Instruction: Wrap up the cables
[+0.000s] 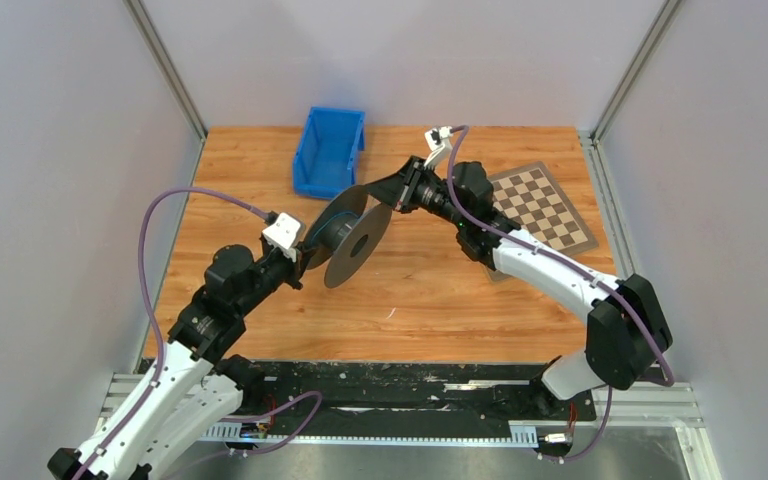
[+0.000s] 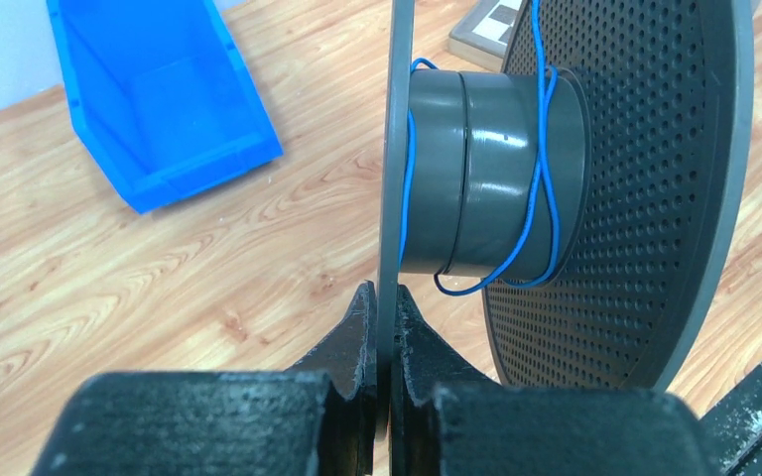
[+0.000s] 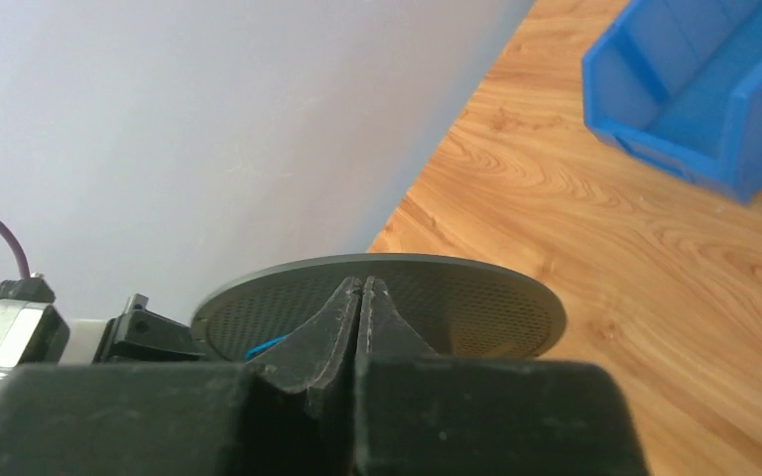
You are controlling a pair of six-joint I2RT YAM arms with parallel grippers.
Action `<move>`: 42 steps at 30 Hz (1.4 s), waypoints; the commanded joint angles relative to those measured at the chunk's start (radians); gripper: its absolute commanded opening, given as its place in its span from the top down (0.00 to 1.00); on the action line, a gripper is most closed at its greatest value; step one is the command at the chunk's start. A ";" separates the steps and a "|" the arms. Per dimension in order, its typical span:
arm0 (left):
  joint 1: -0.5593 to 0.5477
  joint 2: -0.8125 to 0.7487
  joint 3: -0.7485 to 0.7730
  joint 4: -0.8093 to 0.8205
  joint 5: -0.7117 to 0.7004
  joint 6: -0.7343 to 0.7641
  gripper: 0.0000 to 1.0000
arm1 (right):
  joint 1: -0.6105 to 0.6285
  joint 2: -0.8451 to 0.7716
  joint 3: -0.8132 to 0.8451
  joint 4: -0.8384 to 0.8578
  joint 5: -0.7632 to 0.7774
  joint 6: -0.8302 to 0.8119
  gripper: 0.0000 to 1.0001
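Note:
A dark grey spool [image 1: 358, 245] with two perforated disc flanges lies with its axle level over the middle of the table. My left gripper [image 2: 385, 297] is shut on the rim of its thin flange [image 2: 395, 149]; it also shows in the top view [image 1: 310, 250]. The cable [image 2: 541, 178], a thin blue wire, loops loosely a few times around the hub [image 2: 476, 169], and one strand runs straight up out of the left wrist view. My right gripper [image 3: 361, 288] is shut just above the other flange [image 3: 456, 297], with a bit of the blue cable [image 3: 266, 347] beside its fingers. The cable between its pads is hidden.
A blue bin [image 1: 328, 150] stands at the back of the wooden table, just behind the spool. A checkerboard mat [image 1: 545, 205] lies at the back right, under my right arm. Grey walls close in the left, back and right sides.

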 commanded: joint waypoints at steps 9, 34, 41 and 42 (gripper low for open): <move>-0.005 -0.095 -0.025 0.388 0.054 -0.075 1.00 | -0.091 0.015 -0.133 0.143 -0.336 0.343 1.00; -0.006 -0.066 -0.084 0.603 0.019 0.030 1.00 | -0.118 0.200 -0.139 0.257 -0.579 0.569 0.97; -0.005 -0.044 -0.076 0.583 0.028 0.037 1.00 | -0.119 0.191 -0.130 0.236 -0.573 0.546 0.91; -0.005 -0.042 -0.075 0.578 0.027 0.037 1.00 | -0.119 0.190 -0.130 0.237 -0.573 0.545 0.91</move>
